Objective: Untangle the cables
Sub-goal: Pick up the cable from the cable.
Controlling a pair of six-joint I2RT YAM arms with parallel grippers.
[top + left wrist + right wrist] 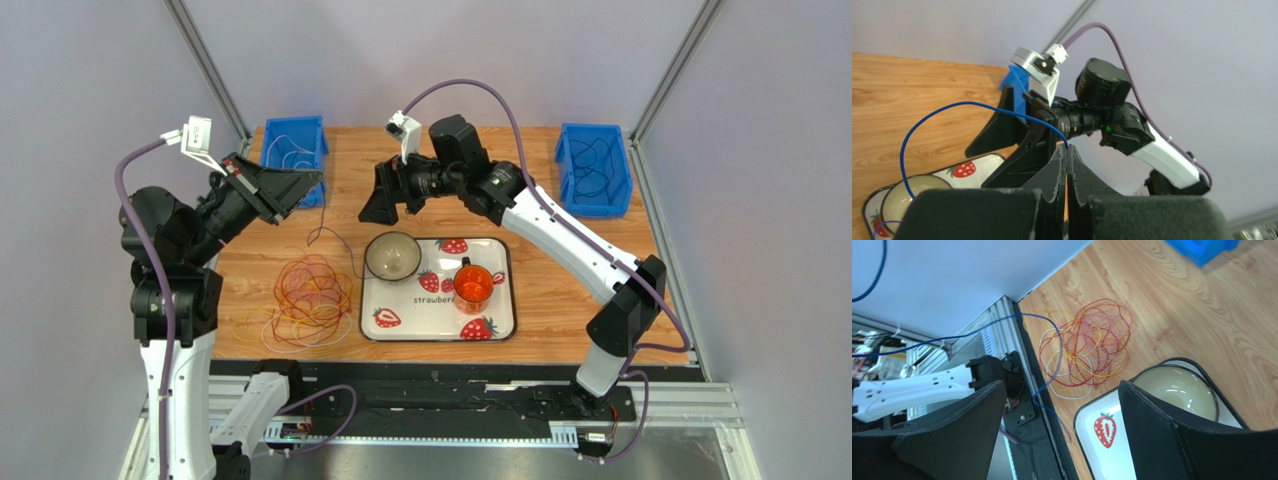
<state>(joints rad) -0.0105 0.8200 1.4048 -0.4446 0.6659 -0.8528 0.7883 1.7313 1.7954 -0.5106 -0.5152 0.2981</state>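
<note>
Table (550, 312): bare wood to the right of the tray.
Tray (503, 305): centre, close to the front edge.
Cables (310, 295): tangled heap left of the tray, near the front-left edge.
Right gripper (1062, 387): jaws wide apart, empty.
Left gripper (1067, 150): jaws pinched closed on the blue cable (927, 120).

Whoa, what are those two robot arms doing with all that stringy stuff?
They are sorting out a tangle of thin cables. The left gripper is shut on a blue cable and holds it up in the air, trailing down toward the table. The right gripper is open close by, holding nothing. The other cables lie in a tangled pile beside the tray.
</note>
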